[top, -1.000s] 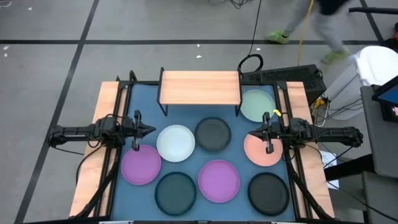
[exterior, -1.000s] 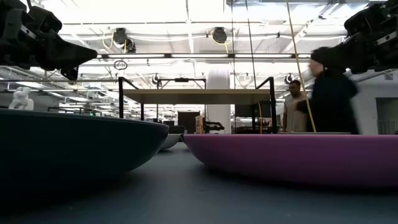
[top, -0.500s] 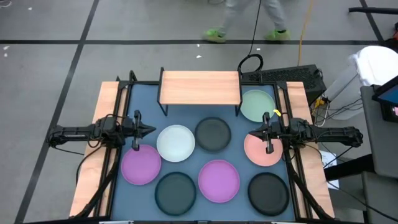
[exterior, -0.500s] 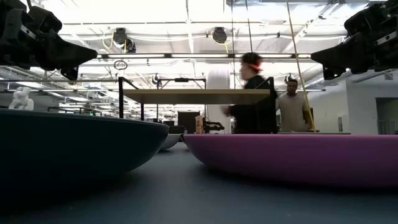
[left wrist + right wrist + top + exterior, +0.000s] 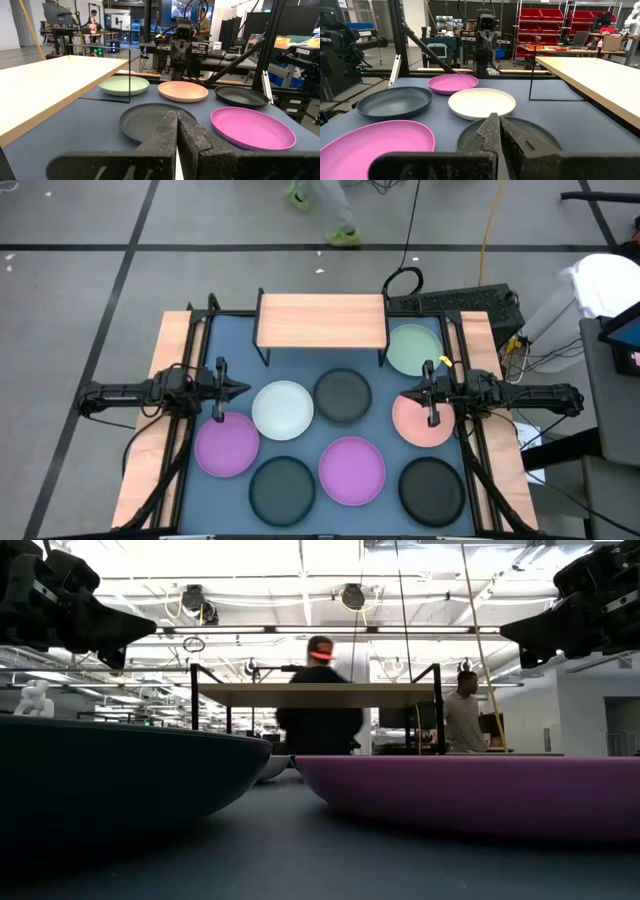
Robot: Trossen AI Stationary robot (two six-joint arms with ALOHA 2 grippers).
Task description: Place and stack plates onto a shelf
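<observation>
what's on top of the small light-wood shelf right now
Nothing: the light-wood shelf has a bare top, no plates yet. The tabletop under it is hidden from above.

shelf point(image 5: 322, 320) behind, plates point(image 5: 351, 470) on table point(image 5: 300, 352)

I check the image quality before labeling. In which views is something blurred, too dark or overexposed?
Low view: the nearest dark plate is an underexposed dark mass and the ceiling lights are blown out; the walking person is motion-blurred. Left wrist view: the left claw fills the bottom, close and soft. High view: evenly lit, the shelf and the plates sharp.
</observation>
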